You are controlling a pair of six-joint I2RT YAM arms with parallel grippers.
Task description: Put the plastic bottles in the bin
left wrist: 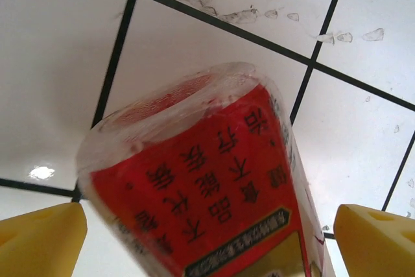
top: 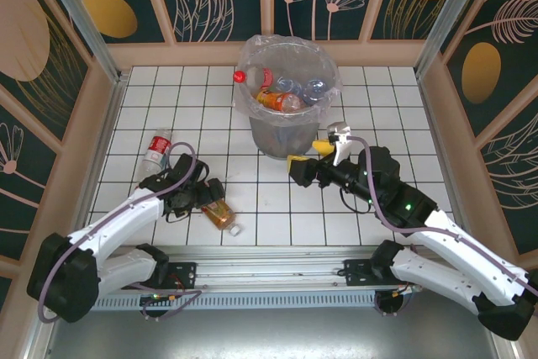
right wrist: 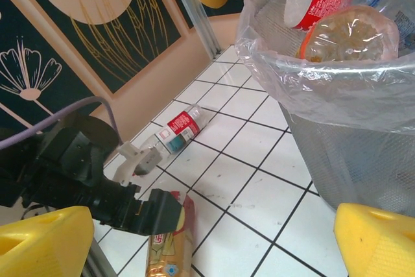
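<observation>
Left gripper point(top: 210, 198) is straddling a bottle point(top: 223, 213) lying near the table's point(top: 277, 203) front edge. Fingers are spread either side, not clamping yet; likely lining up a pick. Right gripper point(top: 309, 154) is hovering agape, empty, beside the bin point(top: 273, 136). Second bottle point(top: 155, 150) is lying near the left edge.

White tiled table point(top: 277, 199), grey bin point(top: 279, 137) standing, red-labelled bottle point(top: 155, 150) and brown bottle point(top: 222, 213) lying
</observation>
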